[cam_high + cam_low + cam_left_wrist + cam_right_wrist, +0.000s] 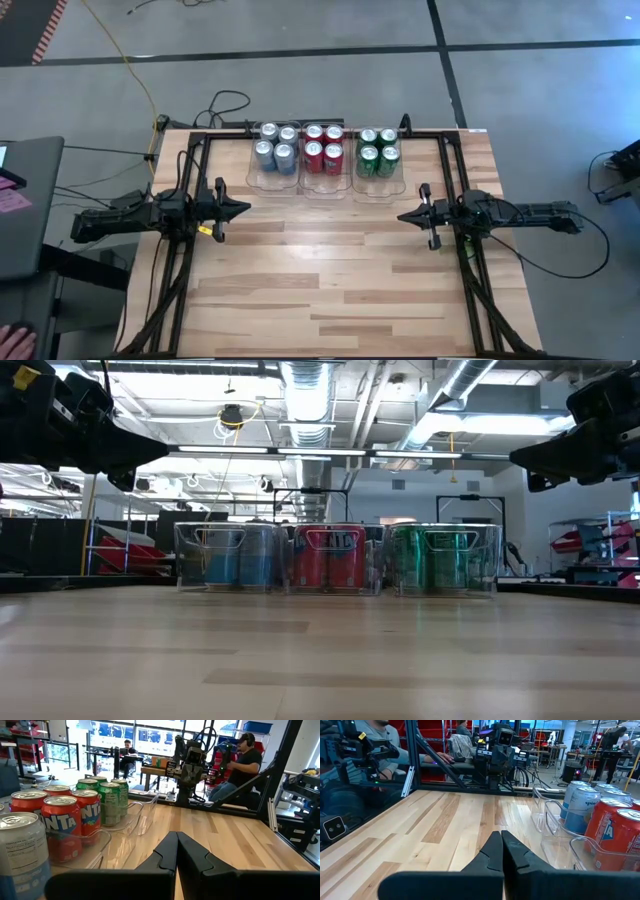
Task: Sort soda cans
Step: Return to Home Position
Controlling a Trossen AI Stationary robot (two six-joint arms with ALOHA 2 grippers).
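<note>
Green cans point(377, 152) beyond right gripper point(402, 215)

At upper middle of the overhead frame I see four silver-blue cans point(275, 147), four red cans point(323, 148) and four green cans point(377, 152), all silver-topped, in clear bins point(266, 183). The table point(330, 280) is pale wood, striped in lighter and darker planks. The left arm point(130, 218) and right arm point(520, 213) are black. The left one carries a yellow tag point(203, 230). At upper left a yellow cable point(140, 75) crosses the grey floor point(300, 40).
</note>
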